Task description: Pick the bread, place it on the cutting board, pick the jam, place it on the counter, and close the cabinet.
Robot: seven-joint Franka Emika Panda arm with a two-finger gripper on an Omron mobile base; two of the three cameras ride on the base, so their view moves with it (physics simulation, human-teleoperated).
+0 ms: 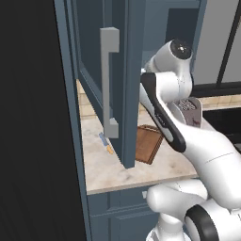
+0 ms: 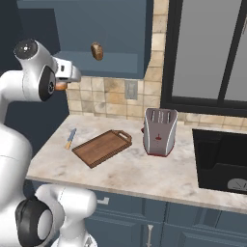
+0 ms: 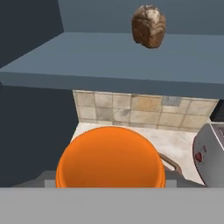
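The jam [image 3: 110, 157], an orange jar, looms right in front of the hand camera and peeks out under the hand [image 2: 60, 87] in the right base view. My gripper [image 2: 62, 83] is shut on it, held up in front of the open cabinet [image 2: 103, 29], level with its bottom shelf. The bread [image 2: 97, 51] [image 3: 149, 25], a tan-brown lump, sits on the cabinet shelf [image 3: 131, 57], above and beyond the jar. The dark-brown cutting board [image 2: 102, 147] [image 1: 148, 143] lies bare on the beige counter [image 2: 144, 171] below.
The open cabinet door [image 1: 113, 84] with its long grey handle [image 1: 109, 80] stands close to the arm's left. A silver toaster [image 2: 158, 131] stands right of the board, a small knife [image 2: 71, 138] lies left of it, and a black sink [image 2: 222, 159] is at far right.
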